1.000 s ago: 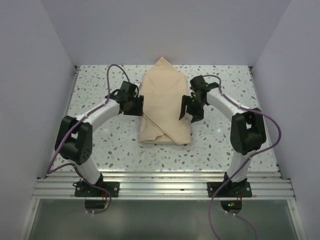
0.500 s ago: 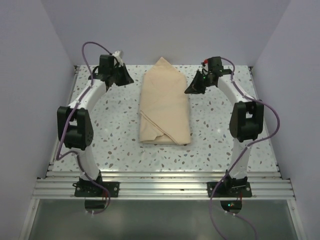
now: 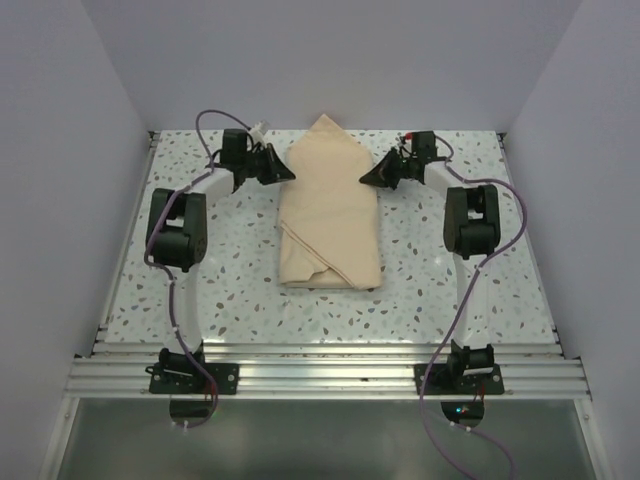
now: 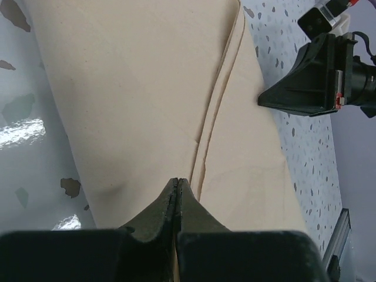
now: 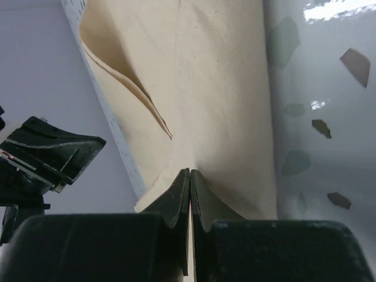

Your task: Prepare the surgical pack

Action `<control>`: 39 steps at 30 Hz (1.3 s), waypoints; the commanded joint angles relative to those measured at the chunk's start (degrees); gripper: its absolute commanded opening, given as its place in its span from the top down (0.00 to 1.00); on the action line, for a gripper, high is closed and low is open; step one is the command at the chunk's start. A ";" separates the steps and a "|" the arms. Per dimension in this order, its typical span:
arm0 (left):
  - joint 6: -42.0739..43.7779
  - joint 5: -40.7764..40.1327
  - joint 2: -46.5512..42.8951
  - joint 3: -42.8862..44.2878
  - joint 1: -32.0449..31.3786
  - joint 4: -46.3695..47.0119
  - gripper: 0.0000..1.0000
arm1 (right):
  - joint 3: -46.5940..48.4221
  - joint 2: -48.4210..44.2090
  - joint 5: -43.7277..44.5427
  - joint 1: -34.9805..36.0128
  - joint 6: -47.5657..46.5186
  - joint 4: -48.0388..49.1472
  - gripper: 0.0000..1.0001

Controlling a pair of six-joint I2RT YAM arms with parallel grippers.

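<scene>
1. The pack [image 3: 330, 215] is lying in the middle of the speckled table [image 3: 200, 290], partly folded in its tan wrap. One pointed corner is aiming at the far wall and a squared end is facing the arm bases.
2. The left gripper [image 3: 285, 171] is hovering just beside the pack's far left edge. Its fingers are pressing fully together with nothing showing between them.
3. The right gripper [image 3: 366, 180] is sitting just beside the far right edge, its fingers likewise closed on nothing visible.
4. Both grippers are pointing inward, facing each other across the pack's narrow far part.
5. Whether either tip is touching the wrap cannot be told.
6. A long fold line is running diagonally across the near part of the pack's top.
</scene>
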 commanded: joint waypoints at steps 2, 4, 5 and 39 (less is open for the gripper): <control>-0.20 -3.13 4.27 2.72 0.05 1.59 1.00 | 0.59 2.74 -1.60 -0.20 3.44 6.18 1.00; 1.11 -5.95 6.03 4.04 0.05 -1.92 1.00 | 0.76 3.71 1.30 -0.37 2.56 4.33 1.00; 1.29 -7.09 7.52 4.57 0.05 -2.73 1.00 | 0.85 3.98 1.91 -0.38 2.12 3.11 1.00; -14.08 -14.65 22.91 28.27 1.81 -11.40 1.00 | 15.18 14.70 10.53 -1.61 15.47 3.27 1.00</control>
